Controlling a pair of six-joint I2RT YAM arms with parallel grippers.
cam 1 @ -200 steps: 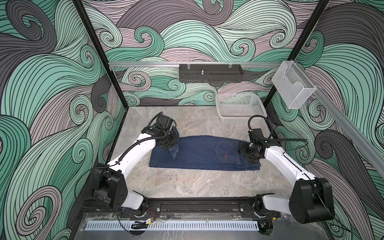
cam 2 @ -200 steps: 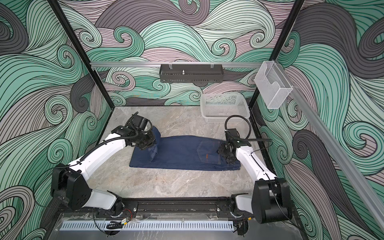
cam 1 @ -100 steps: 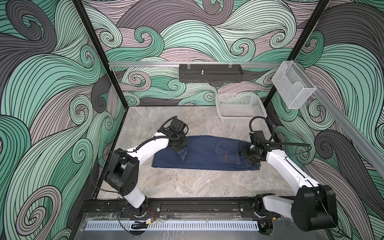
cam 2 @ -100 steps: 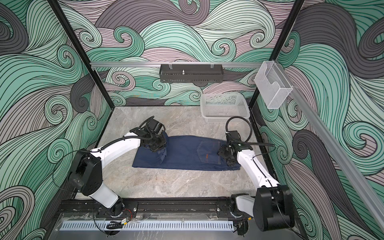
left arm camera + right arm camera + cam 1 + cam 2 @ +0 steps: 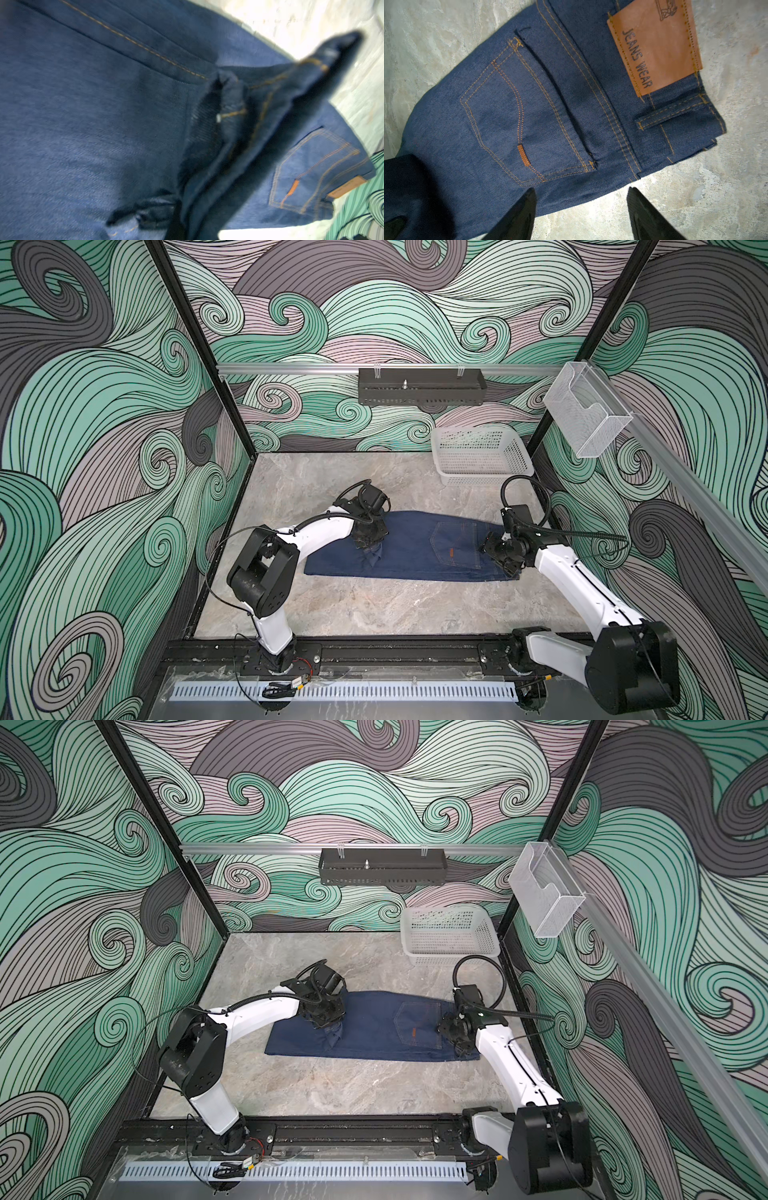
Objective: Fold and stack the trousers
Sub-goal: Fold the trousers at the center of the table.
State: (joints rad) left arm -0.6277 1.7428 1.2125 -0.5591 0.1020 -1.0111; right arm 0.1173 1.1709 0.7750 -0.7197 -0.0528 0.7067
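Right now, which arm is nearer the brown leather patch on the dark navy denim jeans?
Right. The right arm is near the patch at the waist; the left arm is over the legs.

The jeans (image 5: 419,547) lie across the middle of the table (image 5: 374,605), running left to right, with the waistband end at the right and the back pocket (image 5: 455,541) on top. The left gripper (image 5: 369,548) is over their left part, and the right gripper (image 5: 581,207) is at the waistband end. Behind them, in the far right corner, stands a basket (image 5: 482,481). A tray (image 5: 419,391) hangs on the back rail and a holder (image 5: 582,418) on the right rail.
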